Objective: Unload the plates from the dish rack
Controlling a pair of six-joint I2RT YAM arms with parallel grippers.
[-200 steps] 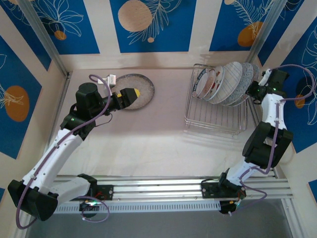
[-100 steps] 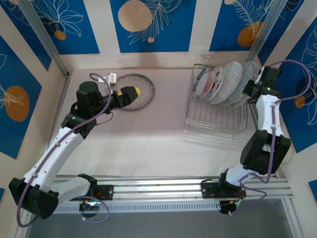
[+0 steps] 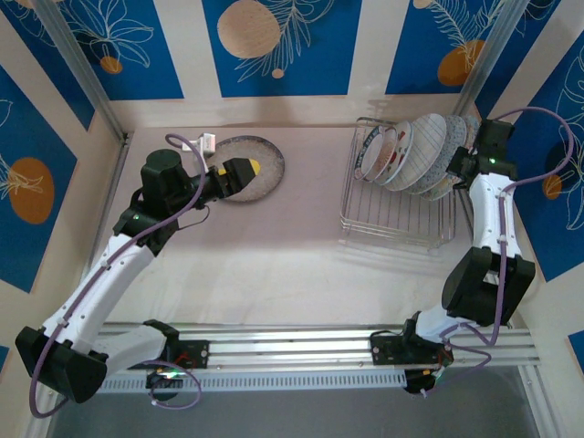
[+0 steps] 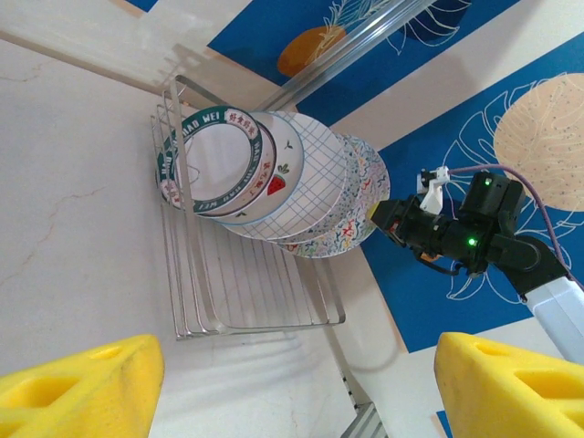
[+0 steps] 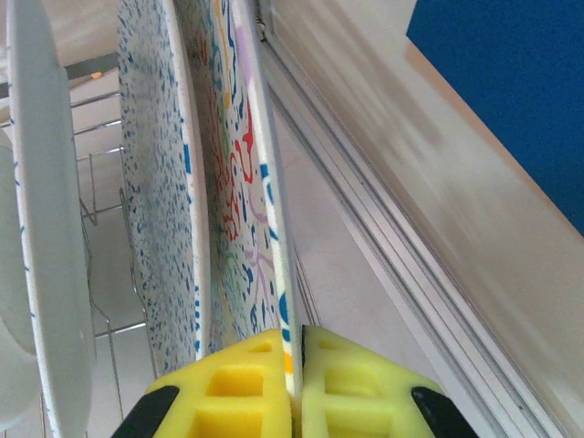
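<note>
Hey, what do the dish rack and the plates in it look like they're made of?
Rack: thin silver wire with a bright sheen, so probably chromed or stainless steel.
Plates: likely glazed ceramic, going by the smooth white faces, printed patterns and thin rigid rims. Melamine can't be ruled out from looks alone.

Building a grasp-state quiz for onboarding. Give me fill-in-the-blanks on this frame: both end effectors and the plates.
1. The right end effector is ___ on the rim of the squiggle-patterned plate.
2. The left end effector is ___, holding nothing.
3. The grey speckled plate lies flat on the ___, outside the dish rack.
Missing words: shut; open; table.
</note>
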